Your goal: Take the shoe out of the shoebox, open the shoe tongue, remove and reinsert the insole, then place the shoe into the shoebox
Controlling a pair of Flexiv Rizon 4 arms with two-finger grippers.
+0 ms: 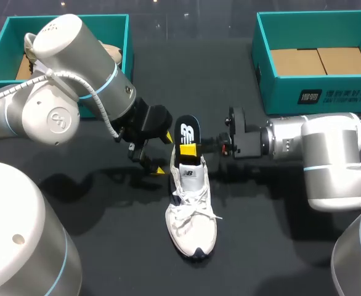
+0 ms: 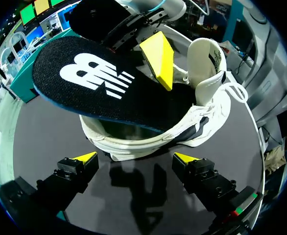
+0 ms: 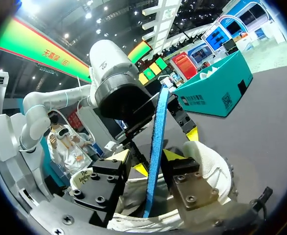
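Observation:
A white lace-up shoe (image 1: pixel 191 216) lies on the black table, toe toward the near edge. A black insole (image 1: pixel 186 131) with a blue rim sticks up out of its heel opening. My right gripper (image 1: pixel 190 147) comes in from the right with its fingers on either side of the insole. In the right wrist view the insole (image 3: pixel 157 132) stands edge-on between the fingers (image 3: pixel 175 155) with a gap on each side, so the right gripper (image 3: pixel 148 156) is open. My left gripper (image 1: pixel 163 154) hangs open just left of the heel. In its own view the left gripper (image 2: pixel 136 157) faces the shoe (image 2: pixel 207 98) and the insole (image 2: pixel 94 78), holding nothing.
A teal shoebox (image 1: pixel 316 92) with a brown cardboard floor stands at the back right. Another teal box (image 1: pixel 2 43) at the back left holds a second shoe (image 1: pixel 29 44), partly hidden behind my left arm. Bare black tabletop surrounds the shoe.

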